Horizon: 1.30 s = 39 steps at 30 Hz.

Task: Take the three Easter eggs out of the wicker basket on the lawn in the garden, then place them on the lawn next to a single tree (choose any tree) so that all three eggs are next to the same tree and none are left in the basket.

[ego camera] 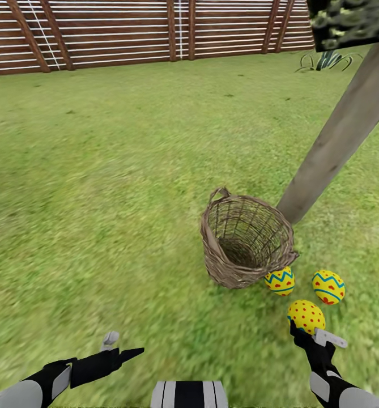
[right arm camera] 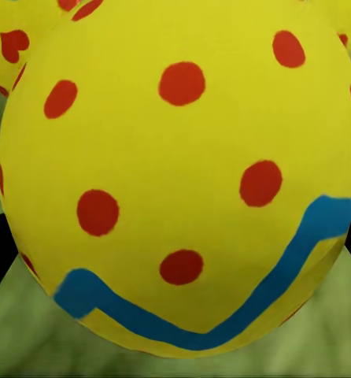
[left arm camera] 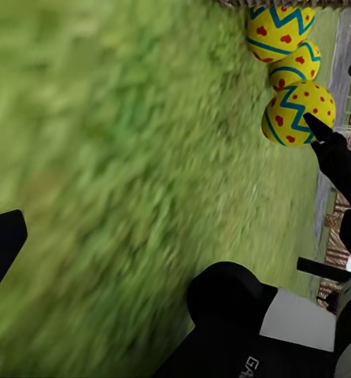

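Only one bit of lettering: white characters on the black arm housing (left arm camera: 246, 346) in the left wrist view, cut off by the picture edge, looks like "GA" and no more can be read. The three Easter eggs (ego camera: 306, 315) carry painted zigzags, dots and hearts, no letters or numbers. No text on the wicker basket (ego camera: 246, 238), the tree (ego camera: 336, 136) trunk or the fence (ego camera: 127, 31). No brands, labels or signs readable elsewhere.
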{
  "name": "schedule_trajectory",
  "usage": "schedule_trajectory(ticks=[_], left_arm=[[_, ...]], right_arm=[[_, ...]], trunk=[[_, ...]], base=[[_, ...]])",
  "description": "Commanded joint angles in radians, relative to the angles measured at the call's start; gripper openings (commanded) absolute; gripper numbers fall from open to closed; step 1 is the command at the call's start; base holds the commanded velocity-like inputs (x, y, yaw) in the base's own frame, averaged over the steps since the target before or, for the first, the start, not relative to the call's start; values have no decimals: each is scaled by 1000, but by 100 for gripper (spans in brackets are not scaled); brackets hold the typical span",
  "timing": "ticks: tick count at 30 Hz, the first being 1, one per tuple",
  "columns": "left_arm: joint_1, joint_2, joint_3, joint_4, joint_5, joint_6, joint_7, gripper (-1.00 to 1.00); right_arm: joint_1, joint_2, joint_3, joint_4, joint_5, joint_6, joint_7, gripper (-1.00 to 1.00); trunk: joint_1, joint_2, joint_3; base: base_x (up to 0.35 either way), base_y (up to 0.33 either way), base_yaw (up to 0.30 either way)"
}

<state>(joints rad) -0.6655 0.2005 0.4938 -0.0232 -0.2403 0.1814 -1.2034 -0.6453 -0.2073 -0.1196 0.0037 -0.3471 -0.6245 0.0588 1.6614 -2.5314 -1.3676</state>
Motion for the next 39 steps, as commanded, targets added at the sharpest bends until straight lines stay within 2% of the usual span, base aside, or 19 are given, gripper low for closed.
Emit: schedule_trajectory(ticks=[1,17,22,32,39], left_arm=[[0,0,9,-1,-8,10,-4,100],[0,-1,9,-1,-8,10,1,100],[0,-1,9,-1,-8,10,47,100],[0,2,9,0,-7,10,51,100],[0,1,10,0,-7,9,51,100]], right_arm=[[-1,0,-8,1,-1,-3,6,-100],[-1,-4,-8,1,-1,-3,6,-100],[-1,-4,-8,1,-1,-4,6,-100],[-1,-8,-9,-3,-3,-6,5,-100],[-1,-16,-9,-4,-3,-55,0,-100]], trunk=[[0,-1,-5],[7,-4,-67],[10,-5,-86],[10,-5,-86],[10,-5,-86]], base=[[0,0,0],[0,0,0],[0,0,0],[8,0,0],[276,0,0]])
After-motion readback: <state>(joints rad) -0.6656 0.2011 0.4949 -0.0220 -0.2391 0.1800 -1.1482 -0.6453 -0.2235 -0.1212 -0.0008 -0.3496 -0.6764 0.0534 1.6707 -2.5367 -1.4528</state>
